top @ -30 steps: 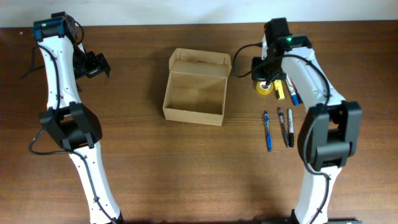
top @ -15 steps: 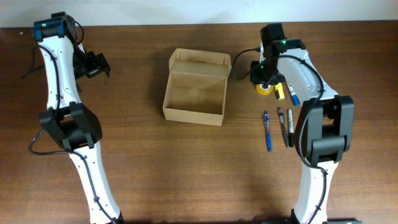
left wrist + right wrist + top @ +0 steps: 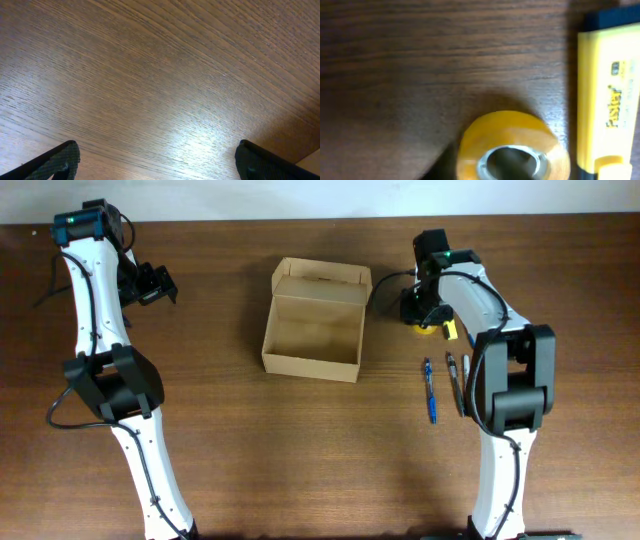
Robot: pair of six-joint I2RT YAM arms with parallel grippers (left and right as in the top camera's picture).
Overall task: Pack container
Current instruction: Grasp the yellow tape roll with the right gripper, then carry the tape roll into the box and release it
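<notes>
The right gripper hovered directly over the tape, likely to grab it for the box; whether its jaws had closed could not be told; the left gripper idled, spread wide.

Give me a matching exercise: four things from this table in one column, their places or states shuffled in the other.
1. container
2. tape roll
3. blue pen
4. left gripper

A. yellow, beside the highlighter
B. open over bare wood
C. lid flap up, nothing visible inside
D. lying flat, right of the container in the overhead view

Pairs: 1-C, 2-A, 3-D, 4-B
</notes>
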